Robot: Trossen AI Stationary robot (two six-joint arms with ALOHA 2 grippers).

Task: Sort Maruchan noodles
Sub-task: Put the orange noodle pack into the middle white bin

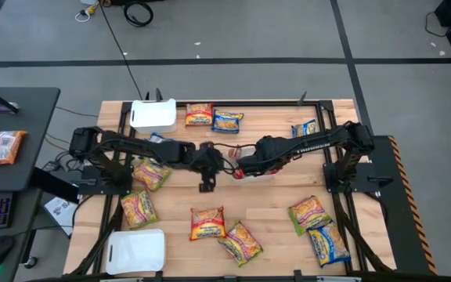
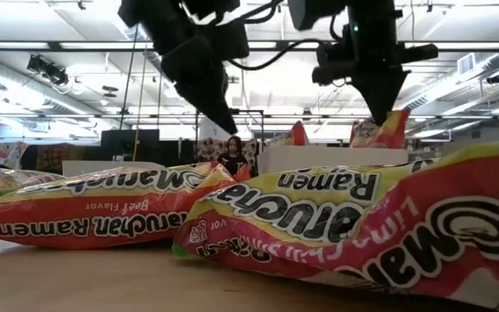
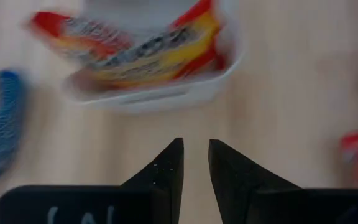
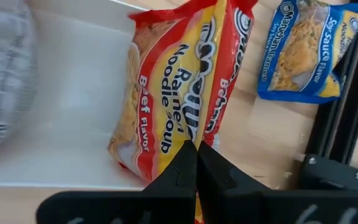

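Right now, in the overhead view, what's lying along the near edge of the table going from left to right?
White tray → red beef packet → yellow-orange packet → green-edged packet → blue-and-yellow packet.

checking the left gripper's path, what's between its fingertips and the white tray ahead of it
Nothing: in the left wrist view, only bare wooden table lies between the left gripper and the near rim of the white tray.

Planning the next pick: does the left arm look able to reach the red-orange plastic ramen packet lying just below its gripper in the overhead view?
Probably yes: the left gripper, empty, hangs close to the red-orange plastic ramen packet, with only bare table between them.
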